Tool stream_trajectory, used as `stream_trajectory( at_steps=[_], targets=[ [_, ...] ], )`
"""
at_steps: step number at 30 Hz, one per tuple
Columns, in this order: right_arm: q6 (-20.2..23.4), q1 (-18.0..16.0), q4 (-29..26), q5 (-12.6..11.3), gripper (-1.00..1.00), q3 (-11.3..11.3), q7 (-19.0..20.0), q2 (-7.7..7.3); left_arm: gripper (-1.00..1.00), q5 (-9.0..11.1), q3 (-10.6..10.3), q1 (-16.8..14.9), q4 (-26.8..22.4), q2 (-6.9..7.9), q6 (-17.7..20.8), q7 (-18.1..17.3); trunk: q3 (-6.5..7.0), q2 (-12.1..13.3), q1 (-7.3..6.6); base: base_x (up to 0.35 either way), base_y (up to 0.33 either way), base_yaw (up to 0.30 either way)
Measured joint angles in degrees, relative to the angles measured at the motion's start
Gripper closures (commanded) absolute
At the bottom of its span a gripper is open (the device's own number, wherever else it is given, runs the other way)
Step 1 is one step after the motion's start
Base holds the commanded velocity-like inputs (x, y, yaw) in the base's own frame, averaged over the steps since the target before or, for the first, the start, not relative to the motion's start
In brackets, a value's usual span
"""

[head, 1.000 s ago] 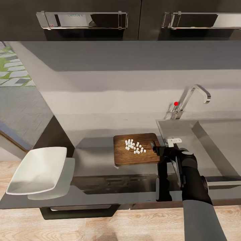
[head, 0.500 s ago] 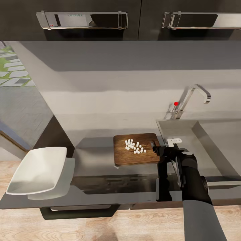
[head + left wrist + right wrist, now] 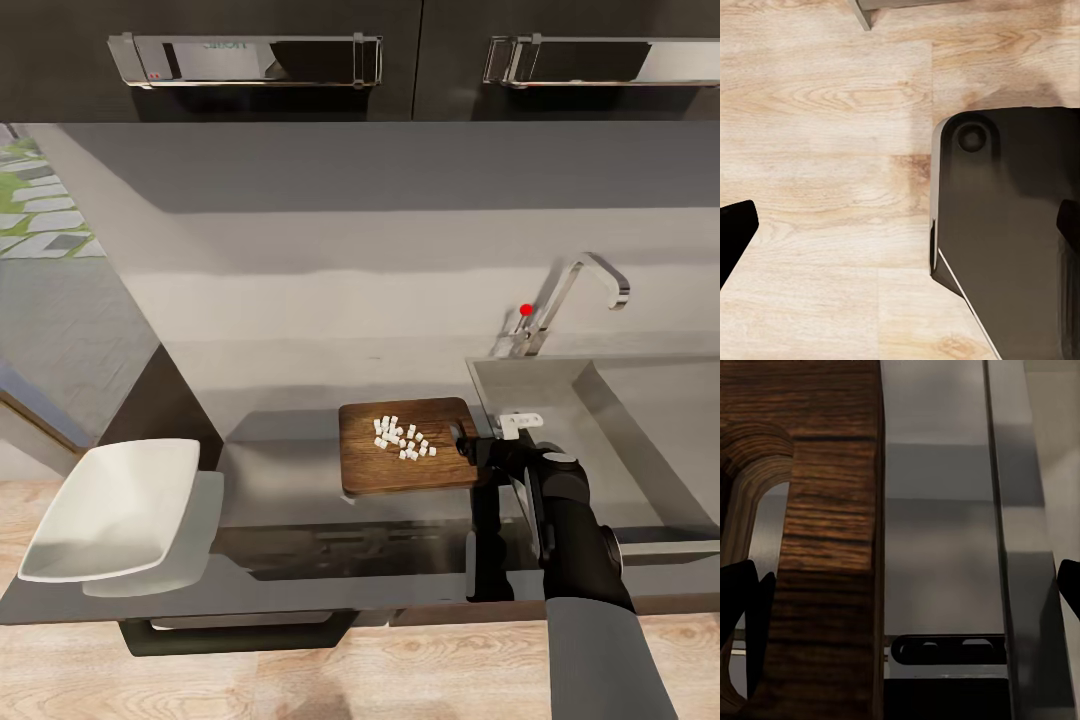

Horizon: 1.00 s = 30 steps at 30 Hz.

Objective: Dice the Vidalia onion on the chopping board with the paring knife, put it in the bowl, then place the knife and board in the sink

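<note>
Head view: right gripper (image 3: 470, 446) at the board's (image 3: 400, 470) right end, jaws spread; left gripper's (image 3: 900, 232) spread too.

Perhaps lettering on cabinet handle (image 3: 245, 58), illegible

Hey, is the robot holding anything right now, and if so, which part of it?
No. The right gripper sits at the chopping board's slot-handle end, fingertips apart; the left gripper holds nothing.
</note>
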Motion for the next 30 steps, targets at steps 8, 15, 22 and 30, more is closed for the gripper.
stream_trajectory(
  at_steps=[8,15,22,30],
  targets=[
    [0.49,0.03,-0.44,0.17,-1.00,-0.01,-0.03,0.15,-1.00,0.00,0.00,-0.01,0.00,0.00,0.00,0.00,-0.01,0.02,0.01,0.000,0.000,0.000],
    [0.94,0.03,-1.28,-1.62,-1.00,0.12,0.35,0.28,-1.00,0.01,-0.03,-0.02,0.01,0.01,-0.01,0.01,-0.01,0.01,0.01,0.000,0.000,0.000],
    [1.12,0.03,-1.68,-1.72,-1.00,0.09,0.40,0.31,-1.00,0.01,-0.02,-0.02,0.01,0.01,-0.01,0.01,-0.01,0.01,0.01,0.000,0.000,0.000],
    [1.14,0.03,-1.71,-1.72,-1.00,0.12,0.41,0.31,-1.00,0.01,-0.03,-0.02,0.01,0.01,-0.01,0.01,-0.01,0.01,0.01,0.000,0.000,0.000]
  ],
)
